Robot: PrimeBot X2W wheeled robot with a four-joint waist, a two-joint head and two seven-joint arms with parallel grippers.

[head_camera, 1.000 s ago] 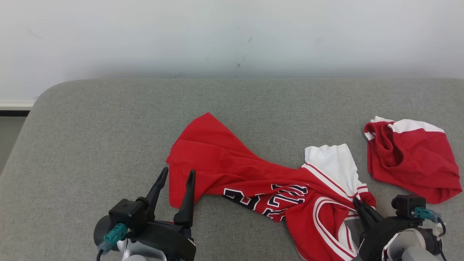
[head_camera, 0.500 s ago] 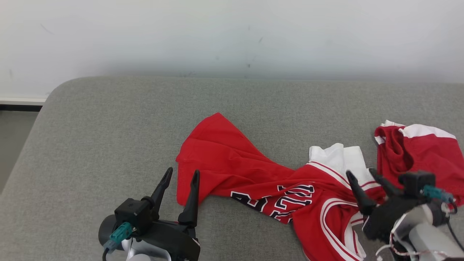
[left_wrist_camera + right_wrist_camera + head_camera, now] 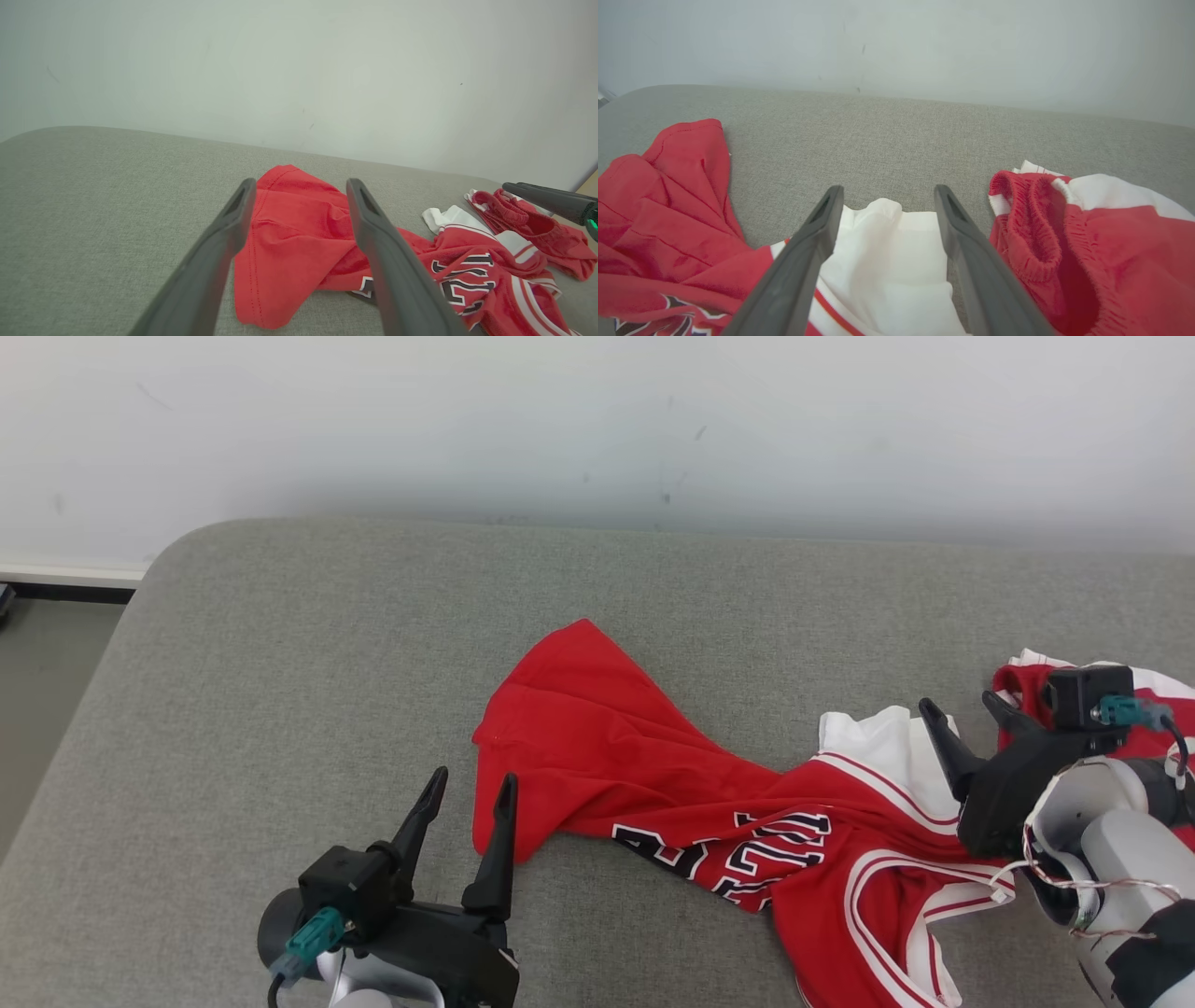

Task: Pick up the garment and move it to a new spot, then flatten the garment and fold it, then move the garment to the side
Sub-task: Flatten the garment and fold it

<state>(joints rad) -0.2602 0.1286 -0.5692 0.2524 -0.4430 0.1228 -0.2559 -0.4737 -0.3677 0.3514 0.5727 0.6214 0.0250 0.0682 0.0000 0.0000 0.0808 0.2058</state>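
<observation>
A crumpled red jersey with white trim and dark lettering lies on the grey cushioned surface. My left gripper stands open at the jersey's near-left hem, its right finger just over the red cloth. In the left wrist view the hem shows between the open fingers of the left gripper. My right gripper is open above the jersey's white panel, holding nothing, and the right gripper frames that panel.
Red shorts with a white band lie just right of the jersey, partly behind my right arm. A white wall backs the surface. The surface's rounded left edge drops to the floor.
The right gripper, shut at the jersey's near-right edge before, has opened, risen and moved farther out over the white panel. The head camera has shifted, the left gripper holds its pose.
</observation>
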